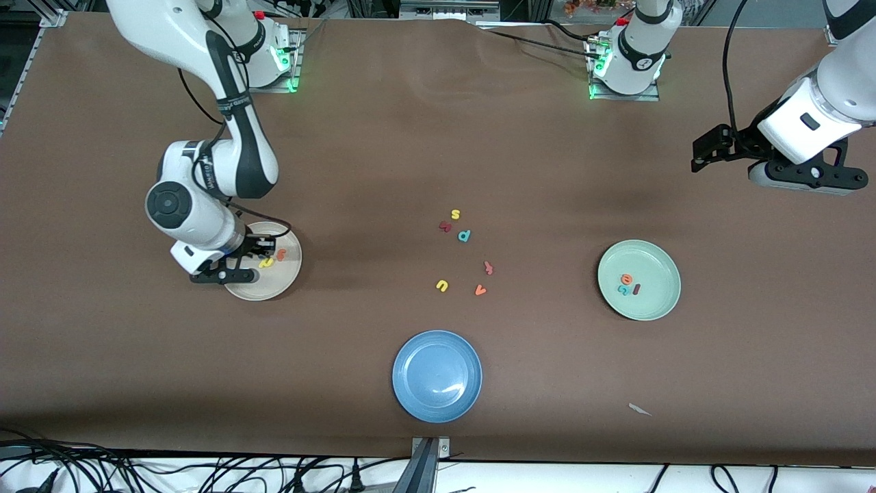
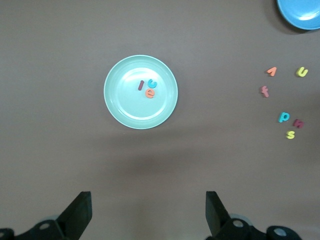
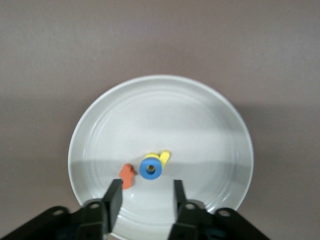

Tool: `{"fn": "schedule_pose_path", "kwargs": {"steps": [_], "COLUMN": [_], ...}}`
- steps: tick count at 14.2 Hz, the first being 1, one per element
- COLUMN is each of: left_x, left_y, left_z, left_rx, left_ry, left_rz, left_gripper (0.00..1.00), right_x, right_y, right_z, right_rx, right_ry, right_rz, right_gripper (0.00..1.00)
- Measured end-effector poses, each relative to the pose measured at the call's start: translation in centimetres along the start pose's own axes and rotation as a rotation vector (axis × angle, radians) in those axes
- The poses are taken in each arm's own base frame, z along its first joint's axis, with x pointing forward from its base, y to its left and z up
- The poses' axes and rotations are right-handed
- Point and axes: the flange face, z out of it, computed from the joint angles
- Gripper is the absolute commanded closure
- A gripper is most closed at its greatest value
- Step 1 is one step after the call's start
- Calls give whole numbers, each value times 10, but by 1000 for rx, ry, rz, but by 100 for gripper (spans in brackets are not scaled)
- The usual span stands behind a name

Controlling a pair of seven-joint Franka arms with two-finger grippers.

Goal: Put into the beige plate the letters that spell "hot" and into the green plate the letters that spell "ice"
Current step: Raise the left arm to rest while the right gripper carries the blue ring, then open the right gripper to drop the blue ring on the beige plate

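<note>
the task looks all but finished. the round pale mint-green plate toward the left arm's end of the table holds the tiny dark red foam bar "i", the teal foam "c" and the orange foam "e", bunched together. the round cream-beige plate toward the right arm's end holds the yellow foam "h", with the small orange foam "t" just beside it, and the blue foam ring "o" is falling toward them.

the right gripper hangs low over that plate, its jaws parted and gripping nothing; the ring is just let go, still in the air above the plate by the opening fingers. the left gripper waits high near its end of the table, jaws spread wide and empty.

what remains, i judge, is only to lift the right arm clear.
</note>
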Motion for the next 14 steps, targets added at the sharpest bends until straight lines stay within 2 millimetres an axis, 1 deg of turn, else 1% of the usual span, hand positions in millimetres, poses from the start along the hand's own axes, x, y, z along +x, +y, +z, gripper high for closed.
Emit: {"fn": "schedule_pose_path", "kwargs": {"steps": [2, 4, 6, 8, 9, 11, 12, 14], "left_x": [0, 2, 6, 8, 8, 8, 8, 8], "left_y": [4, 2, 2, 2, 2, 2, 2, 1], "left_z": [0, 1, 2, 4, 4, 3, 3, 3], "left_rx": [19, 23, 23, 23, 23, 23, 22, 22], "left_ry": [0, 10, 13, 12, 12, 14, 14, 15], "left_rz": [10, 9, 9, 9, 9, 8, 8, 12], "left_gripper": [0, 0, 0, 0, 0, 0, 0, 0], "right_x": [6, 8, 9, 11, 12, 16, 18, 22], "right_y": [-8, -29, -53, -63, -64, -57, -51, -28], "right_z": [-10, -22, -43, -65, -73, -87, -93, -108], "right_rx": [6, 13, 17, 20, 21, 23, 28, 57], "right_ry": [18, 0, -48, -88, -96, -99, -94, -82], "right_rz": [2, 30, 35, 30, 30, 39, 48, 75], "right_gripper": [0, 0, 0, 0, 0, 0, 0, 0]}}
